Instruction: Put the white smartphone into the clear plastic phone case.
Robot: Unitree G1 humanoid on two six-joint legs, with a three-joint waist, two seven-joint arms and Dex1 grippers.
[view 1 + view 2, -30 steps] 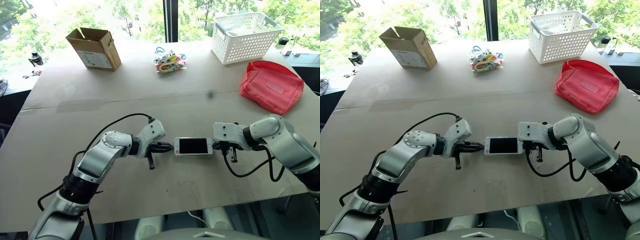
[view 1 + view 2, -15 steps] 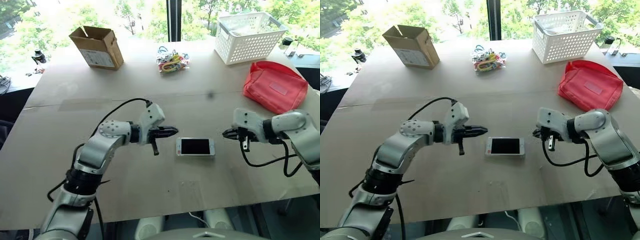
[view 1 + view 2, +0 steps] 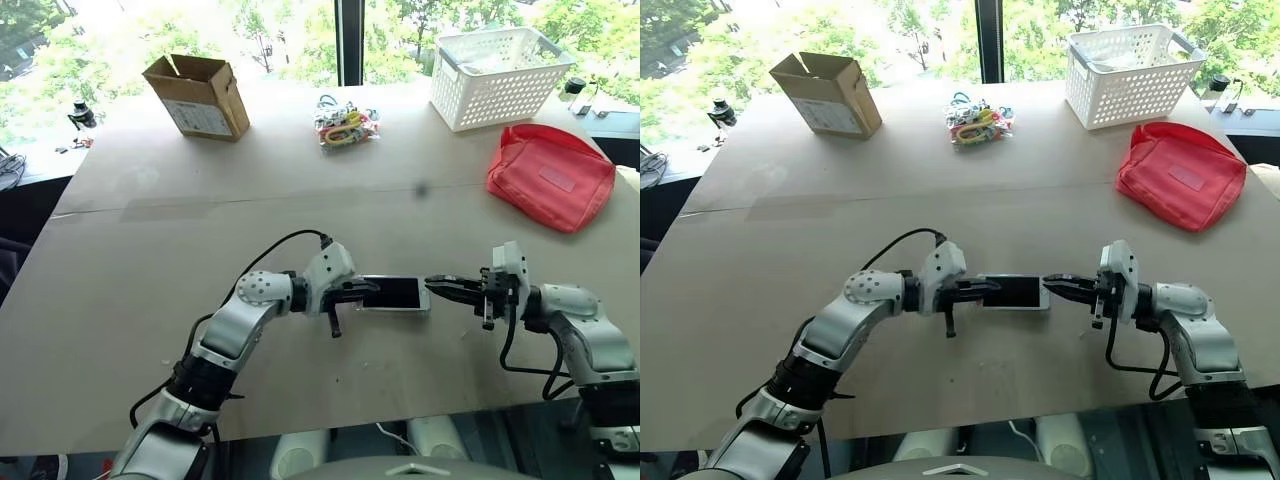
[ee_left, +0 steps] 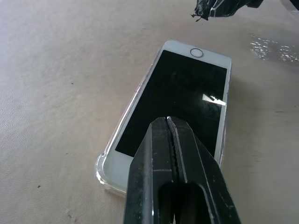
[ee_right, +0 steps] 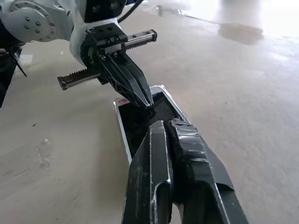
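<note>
The white smartphone (image 3: 398,293) lies screen up in the middle of the table. A thin glossy rim, the clear plastic phone case (image 4: 101,169), runs round its edges, so the phone sits inside the case. My left gripper (image 3: 374,289) is shut, and its tip is over the phone's left end, above the black screen (image 4: 177,93). I cannot tell whether it touches. My right gripper (image 3: 431,282) is shut too, pointing left, with its tip just off the phone's right end. In the right wrist view both tips, right (image 5: 161,124) and left (image 5: 148,103), are still apart at the phone.
At the back stand a cardboard box (image 3: 195,95), a bundle of colourful cables (image 3: 345,122) and a white basket (image 3: 497,75). A red pouch (image 3: 550,175) lies at the right. The table's front edge (image 3: 400,420) runs close below the arms.
Half a second ago both shut grippers hung apart from the phone. Now both have closed in again, the left tip over the screen, the right turned to point at the phone's right end.
</note>
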